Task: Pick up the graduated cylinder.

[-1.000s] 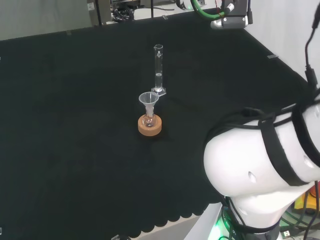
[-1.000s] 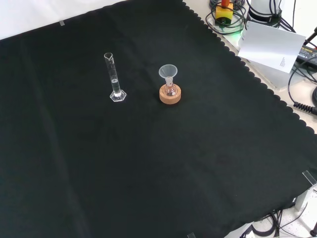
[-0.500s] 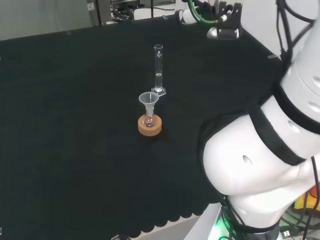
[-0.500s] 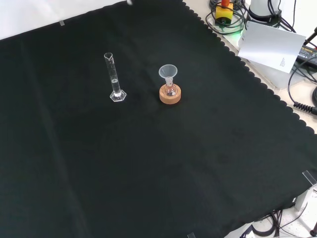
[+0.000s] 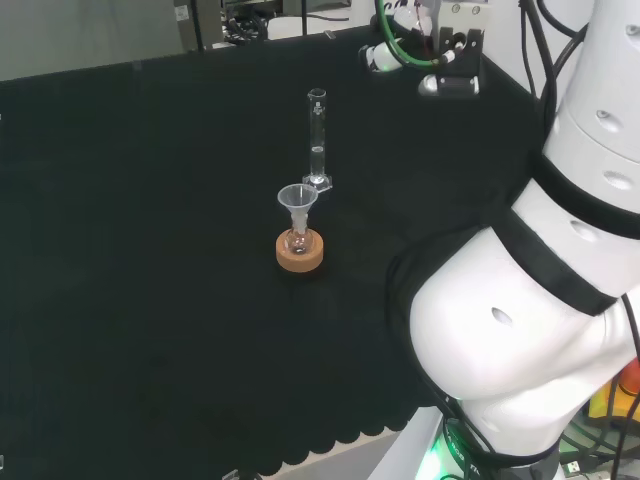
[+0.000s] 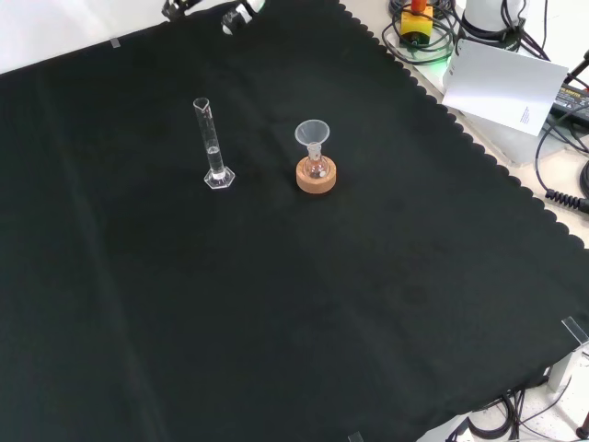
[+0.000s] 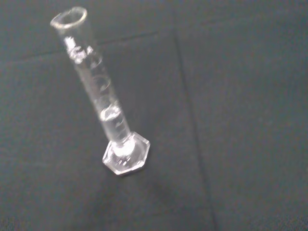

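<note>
A clear graduated cylinder (image 5: 317,140) stands upright on the black cloth (image 5: 150,250), just behind a funnel (image 5: 297,200) in a cork ring (image 5: 300,252). The hand (image 5: 445,55), well apart to the head view's right, holds nothing; its fingers are spread wide open.

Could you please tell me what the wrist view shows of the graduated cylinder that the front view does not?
Wrist view alone: the graduated cylinder is close enough to show printed marks along its tube.

Front view alone: the cylinder's neighbours, a funnel sitting in a small flask on a cork ring to the cylinder's right, and the scalloped edge of the black cloth.

Both: the cylinder stands upright on the cloth, with nothing touching it.
</note>
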Robot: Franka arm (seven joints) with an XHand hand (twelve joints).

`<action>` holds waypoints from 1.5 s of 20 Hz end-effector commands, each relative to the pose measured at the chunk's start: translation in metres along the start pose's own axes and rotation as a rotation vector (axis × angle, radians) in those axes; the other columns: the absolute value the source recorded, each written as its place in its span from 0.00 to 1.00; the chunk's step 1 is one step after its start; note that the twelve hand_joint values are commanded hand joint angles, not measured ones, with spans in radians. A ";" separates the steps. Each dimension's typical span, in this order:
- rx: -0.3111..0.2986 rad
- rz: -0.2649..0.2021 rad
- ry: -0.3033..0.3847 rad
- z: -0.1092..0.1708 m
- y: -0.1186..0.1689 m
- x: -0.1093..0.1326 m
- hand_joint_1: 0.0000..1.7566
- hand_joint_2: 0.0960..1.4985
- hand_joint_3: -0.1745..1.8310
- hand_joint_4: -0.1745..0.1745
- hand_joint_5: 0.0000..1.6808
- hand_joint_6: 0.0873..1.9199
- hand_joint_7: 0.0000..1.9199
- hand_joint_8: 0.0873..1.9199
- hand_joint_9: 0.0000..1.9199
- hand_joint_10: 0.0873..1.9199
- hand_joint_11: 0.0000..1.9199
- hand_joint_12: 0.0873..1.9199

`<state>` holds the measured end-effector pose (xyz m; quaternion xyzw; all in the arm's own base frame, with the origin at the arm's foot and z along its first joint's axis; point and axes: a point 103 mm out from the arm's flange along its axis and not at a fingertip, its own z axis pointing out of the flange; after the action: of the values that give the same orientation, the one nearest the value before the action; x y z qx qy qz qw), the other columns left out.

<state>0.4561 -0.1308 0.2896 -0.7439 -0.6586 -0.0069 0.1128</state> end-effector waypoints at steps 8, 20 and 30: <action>0.009 -0.099 0.192 0.091 0.063 0.023 0.27 0.65 0.26 0.41 0.14 0.00 0.03 0.26 0.14 0.30 0.06 0.70; -0.021 -0.188 0.339 0.117 0.065 0.019 0.36 0.56 0.29 0.40 0.18 0.00 0.08 0.28 0.21 0.30 0.14 0.69; -0.028 -0.255 0.434 0.144 0.077 0.018 0.44 0.49 0.33 0.40 0.21 0.00 0.11 0.28 0.24 0.28 0.15 0.68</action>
<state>0.5056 -0.1019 0.1579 -0.6604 -0.6992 -0.1609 0.2215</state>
